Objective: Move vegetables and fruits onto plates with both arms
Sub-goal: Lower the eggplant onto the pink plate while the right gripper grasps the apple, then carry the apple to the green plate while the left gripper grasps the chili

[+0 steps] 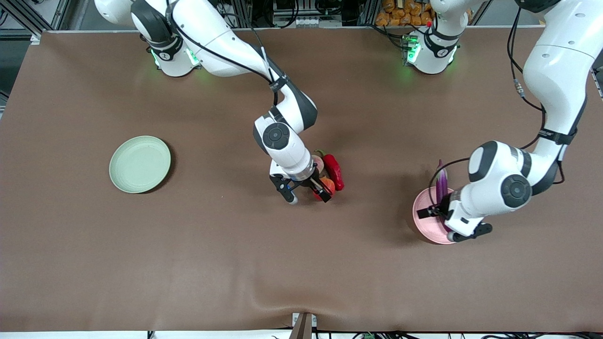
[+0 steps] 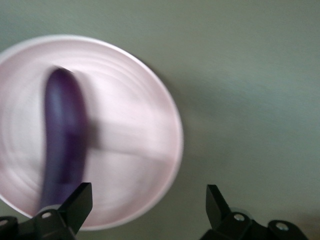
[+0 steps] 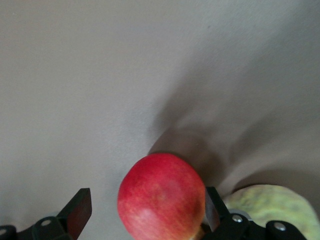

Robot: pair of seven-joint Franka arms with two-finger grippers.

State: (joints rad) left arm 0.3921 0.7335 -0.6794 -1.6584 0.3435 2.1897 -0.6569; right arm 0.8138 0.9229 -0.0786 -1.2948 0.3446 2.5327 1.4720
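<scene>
A brown counter (image 1: 188, 263) fills the frame. Mid-frame, the right tool (image 1: 308, 194) gapes wide around the red fruit (image 3: 161, 197). Lower right, the left tool (image 1: 447, 221) spreads wide above the eggplant (image 2: 62, 137) on the pink plate (image 2: 130, 165).

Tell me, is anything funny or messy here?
Only a little: the eggplant lies on the pink plate with its tip poking over the rim. Nothing is spilled or broken.

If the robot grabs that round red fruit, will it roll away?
It might. The red fruit looks round and smooth, so a nudge could set it rolling on the flat table. Its shiny skin may slip a little. The open right gripper has a finger on each side, which should help trap it.
</scene>
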